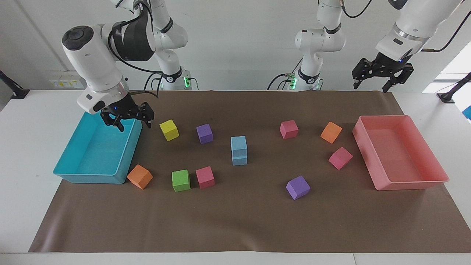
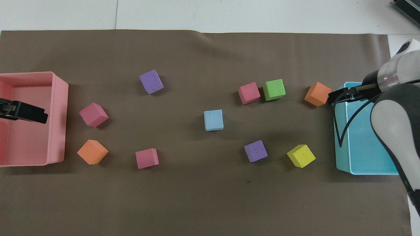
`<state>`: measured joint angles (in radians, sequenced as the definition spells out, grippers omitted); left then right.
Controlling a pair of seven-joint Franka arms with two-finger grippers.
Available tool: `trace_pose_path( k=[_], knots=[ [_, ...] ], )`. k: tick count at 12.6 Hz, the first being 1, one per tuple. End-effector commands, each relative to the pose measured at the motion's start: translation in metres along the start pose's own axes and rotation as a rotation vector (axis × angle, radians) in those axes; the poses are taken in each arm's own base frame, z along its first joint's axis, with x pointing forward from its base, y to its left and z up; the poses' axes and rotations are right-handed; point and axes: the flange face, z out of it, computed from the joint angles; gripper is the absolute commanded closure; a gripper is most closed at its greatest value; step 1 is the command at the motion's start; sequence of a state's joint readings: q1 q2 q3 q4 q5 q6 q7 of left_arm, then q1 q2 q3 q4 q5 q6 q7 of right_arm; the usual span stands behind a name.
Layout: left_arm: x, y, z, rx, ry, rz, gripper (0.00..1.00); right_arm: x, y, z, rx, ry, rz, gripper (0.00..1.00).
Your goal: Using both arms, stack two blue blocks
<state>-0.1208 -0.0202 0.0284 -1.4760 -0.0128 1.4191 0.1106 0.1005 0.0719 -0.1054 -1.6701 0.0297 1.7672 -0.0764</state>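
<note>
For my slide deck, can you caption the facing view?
Two blue blocks stand stacked mid-table; the right pincer hangs open over the turquoise tray, the left pincer open near the pink tray.

White wall [image 1: 239,44]; white table [image 1: 22,147]; brown mat [image 1: 235,221].

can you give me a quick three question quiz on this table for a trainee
1. True or false: the two blue blocks are stacked.
2. Which gripper hangs over the turquoise tray: A the left gripper, B the right gripper?
3. Fill in: the cube nearest the green cube is ____.

Key
1. True, one sits on the other, mid-mat.
2. B; the left gripper waits, raised, by the pink tray. Both hold nothing, fingers open.
3. pink
</note>
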Motion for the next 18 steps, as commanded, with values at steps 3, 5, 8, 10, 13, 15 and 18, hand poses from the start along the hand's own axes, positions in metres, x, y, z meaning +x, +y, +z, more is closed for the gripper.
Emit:
trace_pose_path(
  k=[3, 5, 8, 10, 13, 15, 18],
  knots=[
    [-0.008, 0.001, 0.0, -0.002, -0.003, -0.005, 0.0, -0.044, 0.013, -0.053, -0.034, -0.041, 0.078, 0.0],
    [-0.009, 0.002, 0.001, -0.002, -0.005, -0.002, 0.0, -0.054, 0.021, -0.093, -0.028, -0.054, 0.098, 0.0],
    [-0.009, 0.003, 0.003, -0.002, -0.005, 0.0, 0.0, -0.067, 0.019, -0.087, -0.018, -0.067, 0.093, 0.0],
    [-0.009, 0.003, 0.003, -0.002, -0.005, 0.001, 0.0, -0.066, 0.022, -0.093, -0.035, -0.053, 0.075, 0.0],
    [-0.009, 0.003, 0.003, -0.002, -0.005, -0.003, 0.0, -0.074, 0.039, -0.12, -0.047, -0.046, 0.098, 0.0],
    [-0.009, 0.003, 0.003, -0.002, -0.005, -0.003, 0.0, -0.077, 0.036, -0.122, -0.044, -0.028, 0.086, 0.0],
    [-0.009, 0.003, 0.003, -0.002, -0.005, -0.003, 0.0, -0.075, 0.03, -0.121, -0.035, -0.018, 0.059, 0.0]
  ],
)
